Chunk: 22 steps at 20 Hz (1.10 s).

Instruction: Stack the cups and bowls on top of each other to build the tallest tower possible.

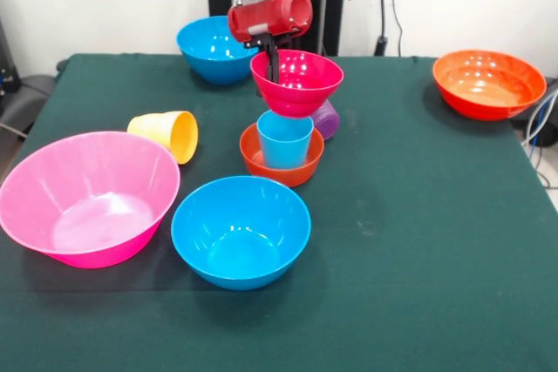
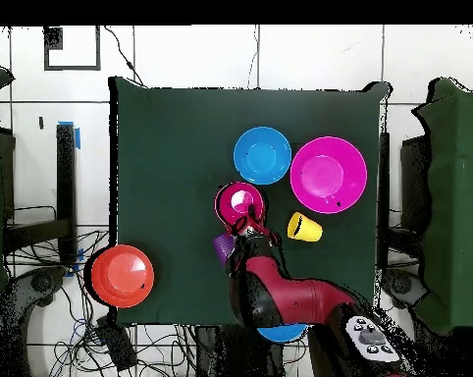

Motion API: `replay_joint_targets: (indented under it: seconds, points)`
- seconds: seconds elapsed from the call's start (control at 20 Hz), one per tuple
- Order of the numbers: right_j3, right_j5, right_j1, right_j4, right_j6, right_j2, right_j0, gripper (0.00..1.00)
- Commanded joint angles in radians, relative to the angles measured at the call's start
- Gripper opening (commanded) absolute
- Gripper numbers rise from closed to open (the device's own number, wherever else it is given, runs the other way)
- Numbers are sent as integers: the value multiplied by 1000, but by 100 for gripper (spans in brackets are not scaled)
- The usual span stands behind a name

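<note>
Two fingers [image 1: 273, 57] pinch the small magenta bowl's [image 1: 301, 84] rim above the light blue cup [image 1: 284, 139].

A cup [image 1: 284, 140] stood in a small bowl [image 1: 281, 155], with another bowl [image 1: 296, 81] on top; a tipped cup [image 1: 166, 134] lay left in the front view.
</note>
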Motion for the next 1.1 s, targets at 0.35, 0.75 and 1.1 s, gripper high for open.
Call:
replay_joint_targets:
  seconds: [0.35, 0.75, 1.1]
  points:
    - [-62, 79, 81, 47, 91, 52, 54, 0]
    - [-90, 95, 87, 23, 78, 55, 41, 0]
    - [-100, 100, 91, 5, 74, 64, 26, 0]
